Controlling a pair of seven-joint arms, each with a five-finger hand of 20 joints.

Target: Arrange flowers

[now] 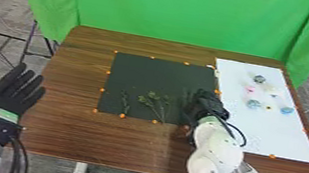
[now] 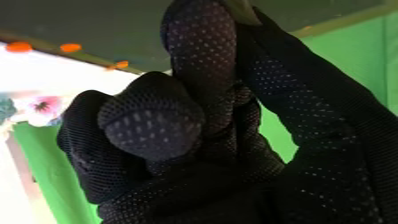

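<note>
Pale-green piece (image 2: pixel 242 12), likely stem, was pinched by right robot hand (image 1: pixel 207 103) at dark mat (image 1: pixel 140 72) edge. Green sprigs (image 1: pixel 154 102) lay on mat. Left robot hand (image 1: pixel 3 95) was spread. Slip risked by shallow fingertip hold.

no text, label, brand, number or sign can be read in the head view or the right wrist view. the small green and white patch (image 1: pixel 5 115) at the wrist of the left hand (image 1: pixel 2 97) is too small to make out, and the faint marks (image 1: pixel 253 141) on the white sheet (image 1: pixel 269 131) cannot be told as writing.
</note>
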